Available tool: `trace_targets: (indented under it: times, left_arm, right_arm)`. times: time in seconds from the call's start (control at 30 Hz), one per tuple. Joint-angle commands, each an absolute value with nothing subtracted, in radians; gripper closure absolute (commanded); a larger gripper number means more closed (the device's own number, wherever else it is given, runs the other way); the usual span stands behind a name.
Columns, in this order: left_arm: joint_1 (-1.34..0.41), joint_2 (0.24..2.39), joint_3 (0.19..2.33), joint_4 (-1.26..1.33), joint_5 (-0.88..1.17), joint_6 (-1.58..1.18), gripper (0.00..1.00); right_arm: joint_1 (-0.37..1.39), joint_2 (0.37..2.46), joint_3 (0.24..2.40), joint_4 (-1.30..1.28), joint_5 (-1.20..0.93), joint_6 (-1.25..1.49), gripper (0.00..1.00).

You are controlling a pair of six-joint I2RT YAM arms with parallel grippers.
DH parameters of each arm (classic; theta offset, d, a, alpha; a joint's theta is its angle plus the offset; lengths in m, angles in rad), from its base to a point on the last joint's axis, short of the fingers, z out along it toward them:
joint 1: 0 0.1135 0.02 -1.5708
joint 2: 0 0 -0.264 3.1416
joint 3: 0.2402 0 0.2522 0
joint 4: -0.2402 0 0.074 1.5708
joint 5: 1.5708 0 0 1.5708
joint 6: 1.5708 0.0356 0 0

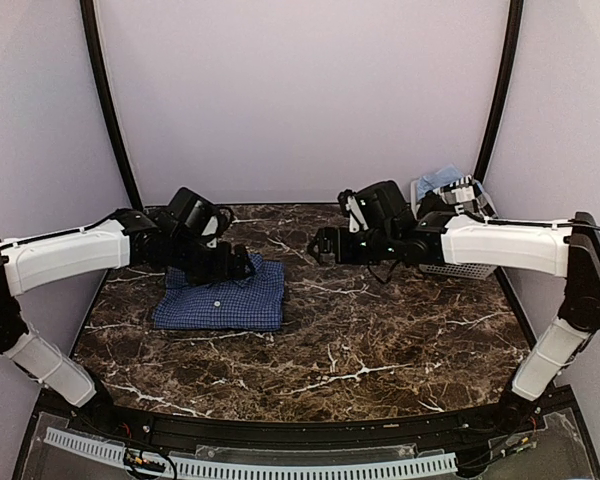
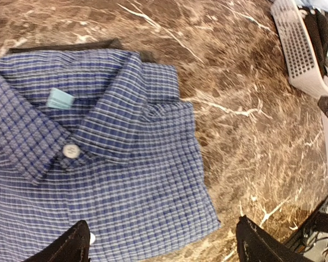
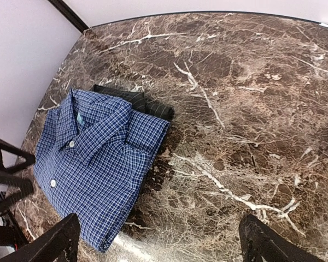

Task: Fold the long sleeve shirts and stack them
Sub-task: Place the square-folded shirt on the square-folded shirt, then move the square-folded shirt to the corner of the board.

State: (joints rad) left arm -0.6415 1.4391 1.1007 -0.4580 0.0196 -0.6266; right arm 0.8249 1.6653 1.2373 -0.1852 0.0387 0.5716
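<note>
Nearest thing on the counter was the stack, left of middle: the blue checked shirt folded into a neat rectangle on top of the near-black shirt, which only peeked out at the far end. Looked like light, floppy cotton to me. Nothing fragile, but it'd slump out of its fold if grabbed by one corner, so I'd pinch both side edges together and lift evenly. Fine dark check, white buttons, collar at the far end with a pale blue tag inside. The left tool hung over that far edge, fingers wide apart, holding nothing. The right tool hovered over bare marble beside it, also spread and empty. A white slatted basket sat far back right.
</note>
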Motion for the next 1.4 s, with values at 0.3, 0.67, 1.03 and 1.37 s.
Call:
trace_targets:
  times: [0.3, 0.67, 1.03, 1.37]
  left_arm:
    - [-0.855, 1.652, 1.177, -0.393, 0.06, -0.765, 0.08]
    - [-0.858, 1.775, 1.161, -0.313, 0.023, -0.783, 0.05]
    - [-0.744, 1.837, 1.102, -0.255, 0.012, -0.767, 0.04]
    - [-0.516, 1.826, 1.066, -0.27, 0.082, -0.614, 0.04]
  right_arm:
    - [0.824, 1.511, 1.135, -0.218, 0.127, 0.57, 0.01]
    - [0.823, 1.498, 1.086, -0.222, 0.114, 0.58, 0.01]
    - [0.823, 1.46, 1.045, -0.251, 0.124, 0.586, 0.02]
    - [0.823, 1.46, 1.045, -0.265, 0.121, 0.59, 0.01]
